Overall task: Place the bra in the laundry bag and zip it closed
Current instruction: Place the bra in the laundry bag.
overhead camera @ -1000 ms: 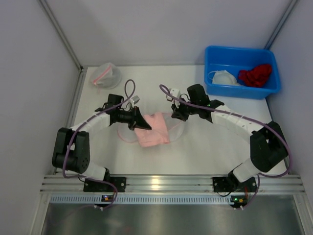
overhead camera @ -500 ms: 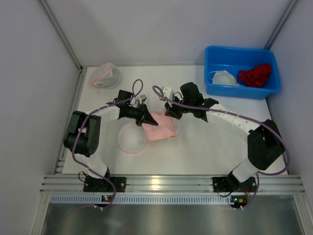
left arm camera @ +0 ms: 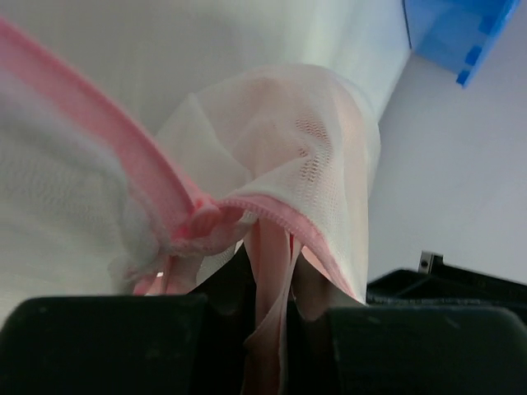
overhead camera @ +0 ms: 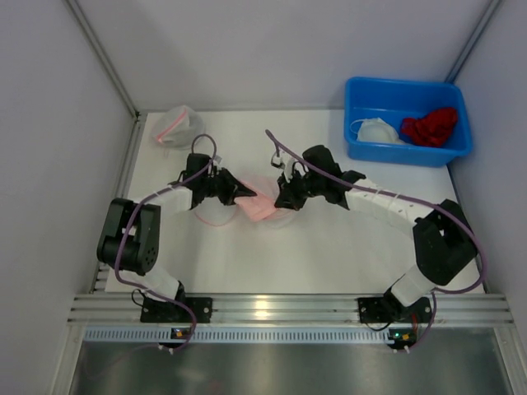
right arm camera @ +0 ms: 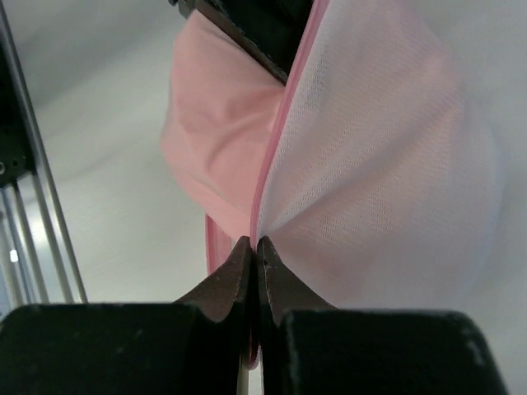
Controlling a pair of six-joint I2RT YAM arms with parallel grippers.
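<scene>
The pink bra (overhead camera: 262,207) lies bunched in the middle of the table, between both grippers. Around it sits the white mesh laundry bag (overhead camera: 211,217) with its pink trim. My left gripper (overhead camera: 243,193) is shut on a strip of the bra (left arm camera: 268,255), and the bag's mesh (left arm camera: 288,140) drapes just over the left gripper (left arm camera: 272,288). From the right, my right gripper (overhead camera: 282,200) is shut on the bag's pink-trimmed edge. In the right wrist view that right gripper (right arm camera: 254,243) pinches the trim, with mesh (right arm camera: 387,164) on the right and the bra (right arm camera: 218,123) on the left. No zipper shows.
A blue bin (overhead camera: 360,115) at the back right holds a red garment (overhead camera: 430,125) and a white item (overhead camera: 377,130). Another mesh bag (overhead camera: 177,126) sits at the back left corner. Enclosure walls stand on both sides and behind.
Both grippers have drawn closer together, the left one moving back and the right one slightly left. The bra and bag have gone from spread out to bunched between them; the bag's rounded part no longer bulges toward the front.
</scene>
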